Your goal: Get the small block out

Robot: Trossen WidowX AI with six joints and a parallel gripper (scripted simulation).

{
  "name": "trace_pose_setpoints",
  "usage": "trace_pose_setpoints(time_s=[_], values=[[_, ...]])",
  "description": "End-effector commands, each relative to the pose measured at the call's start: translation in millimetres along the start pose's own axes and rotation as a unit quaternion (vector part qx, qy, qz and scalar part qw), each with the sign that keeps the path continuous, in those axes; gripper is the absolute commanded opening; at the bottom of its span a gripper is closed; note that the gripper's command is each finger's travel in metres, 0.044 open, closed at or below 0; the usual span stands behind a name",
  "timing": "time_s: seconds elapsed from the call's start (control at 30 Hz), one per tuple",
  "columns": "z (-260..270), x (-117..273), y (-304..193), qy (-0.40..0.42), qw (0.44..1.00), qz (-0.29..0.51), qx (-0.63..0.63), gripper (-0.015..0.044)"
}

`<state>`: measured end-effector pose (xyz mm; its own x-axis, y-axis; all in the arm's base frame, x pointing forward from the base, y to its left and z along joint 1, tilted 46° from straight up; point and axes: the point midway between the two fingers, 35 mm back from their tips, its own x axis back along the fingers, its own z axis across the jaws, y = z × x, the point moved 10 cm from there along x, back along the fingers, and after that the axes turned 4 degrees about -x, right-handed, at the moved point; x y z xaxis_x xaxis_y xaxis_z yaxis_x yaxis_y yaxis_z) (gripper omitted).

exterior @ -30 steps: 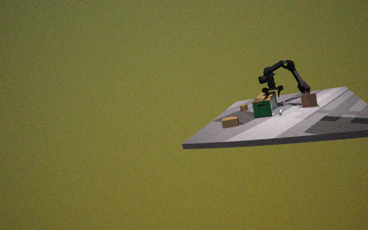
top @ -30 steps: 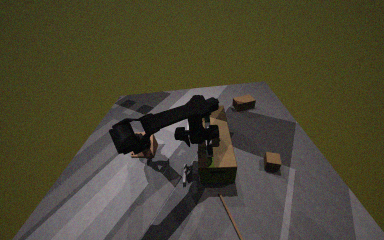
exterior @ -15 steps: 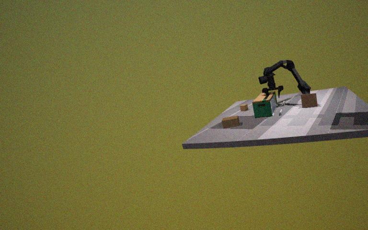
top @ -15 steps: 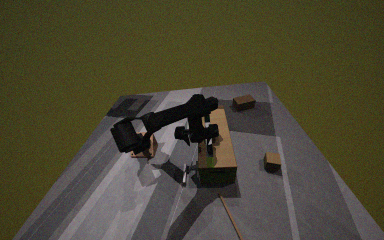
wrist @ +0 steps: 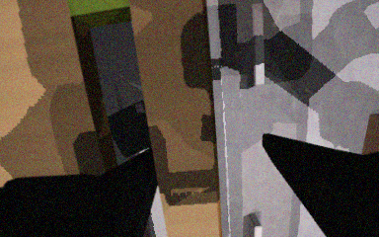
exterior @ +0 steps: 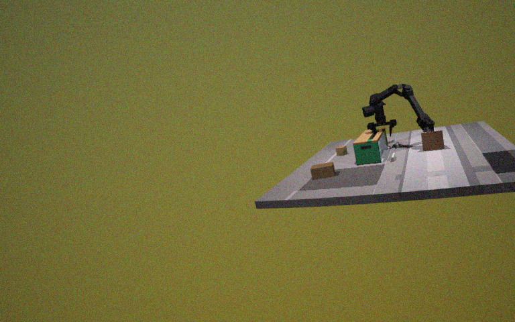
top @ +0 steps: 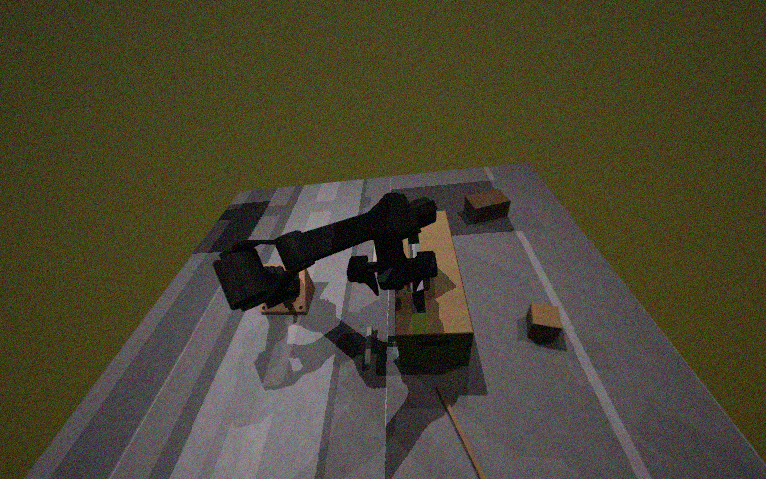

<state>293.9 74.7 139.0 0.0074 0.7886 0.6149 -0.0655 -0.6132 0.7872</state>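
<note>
The box has a wooden top with a long slot and green ends. Its clear front faces the arm's base. My gripper is open and empty, pointing down astride the front strip of the top. One finger is at the slot; the other hangs outside the clear front. How deep the first finger reaches, and whether it touches the box, I cannot tell. I cannot make out the small block in any view; the inside of the box is dark and partly hidden by the finger.
A wooden brick and a smaller wooden cube lie behind the box. A thin stick lies beyond one end. A pale narrow piece stands before the front. A brown block is by the arm's base.
</note>
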Motion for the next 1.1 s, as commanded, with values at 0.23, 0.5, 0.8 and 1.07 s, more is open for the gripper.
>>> trace_pose_setpoints(time_s=[0.23, 0.5, 0.8, 1.07], values=[[1, -3, 14, -0.003, 1.000, -0.002, 0.001, 0.0400], [2, -4, 21, -0.003, 1.000, -0.002, 0.001, 0.0400], [2, -5, 30, -0.003, 1.000, -0.003, 0.001, 0.0400], [3, -6, 38, -0.003, 1.000, -0.003, 0.001, 0.0400]])
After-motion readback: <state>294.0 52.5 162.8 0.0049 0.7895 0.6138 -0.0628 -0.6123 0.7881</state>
